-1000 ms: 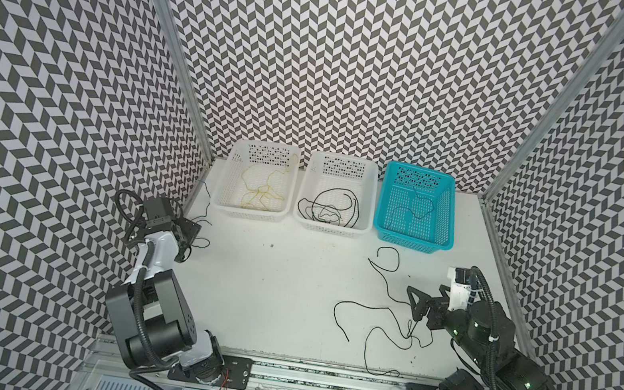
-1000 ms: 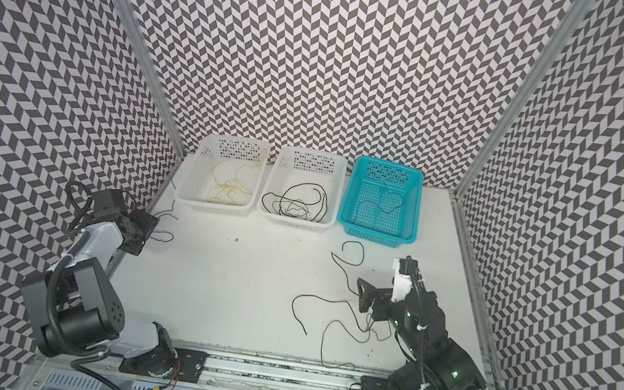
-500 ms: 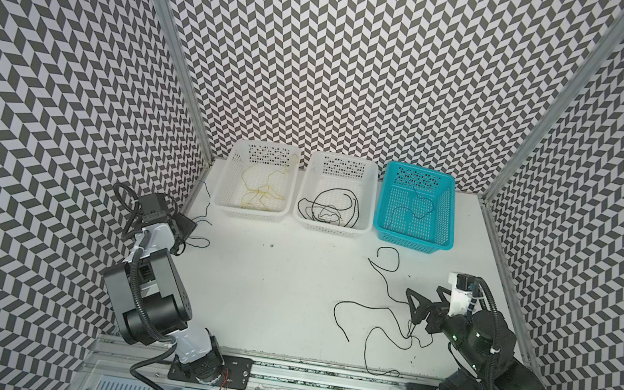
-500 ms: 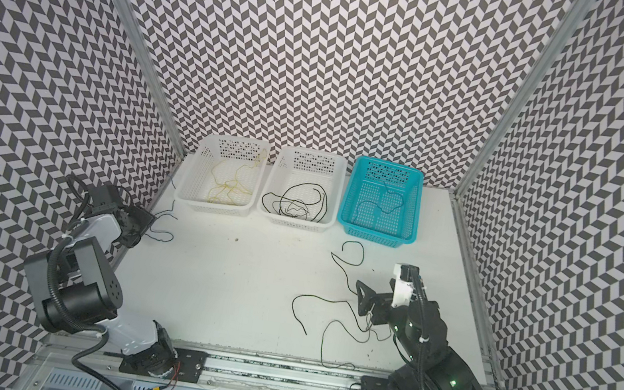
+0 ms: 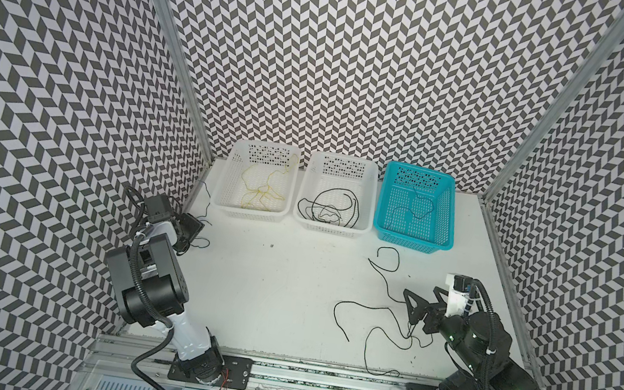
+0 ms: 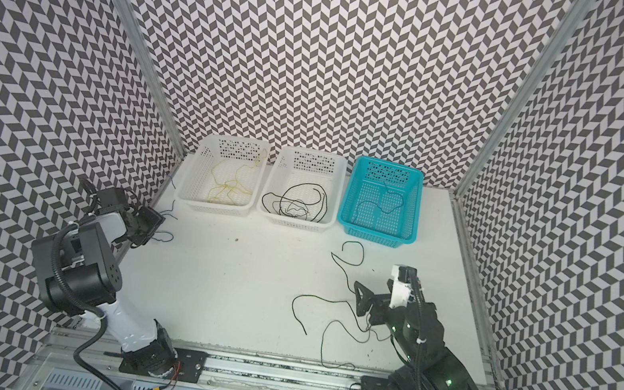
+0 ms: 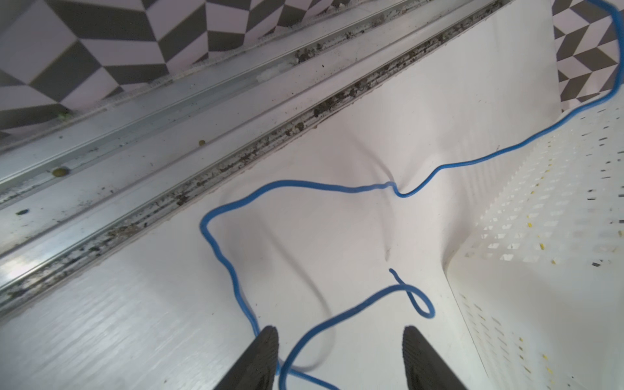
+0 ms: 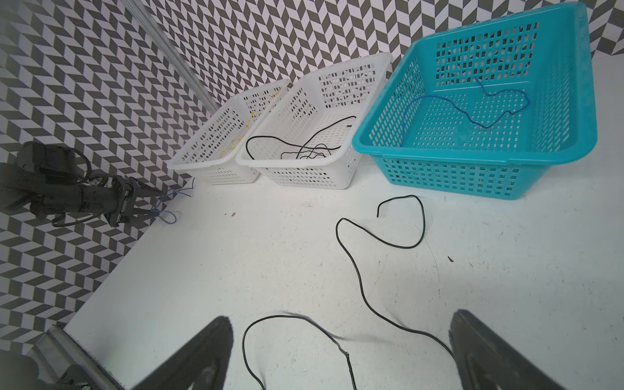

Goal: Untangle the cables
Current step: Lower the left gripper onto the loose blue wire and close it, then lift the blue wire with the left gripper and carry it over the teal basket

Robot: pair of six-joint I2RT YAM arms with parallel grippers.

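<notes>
My left gripper, jaws apart, straddles the blue cable; lying beside one finger, it may slip free.

You have three baskets in a row along the far edge of the white table: a white left basket, a white middle basket and a teal basket on the right. Black cables sprawl loose on the near right. A blue cable lies by the left edge, near the left basket.
</notes>
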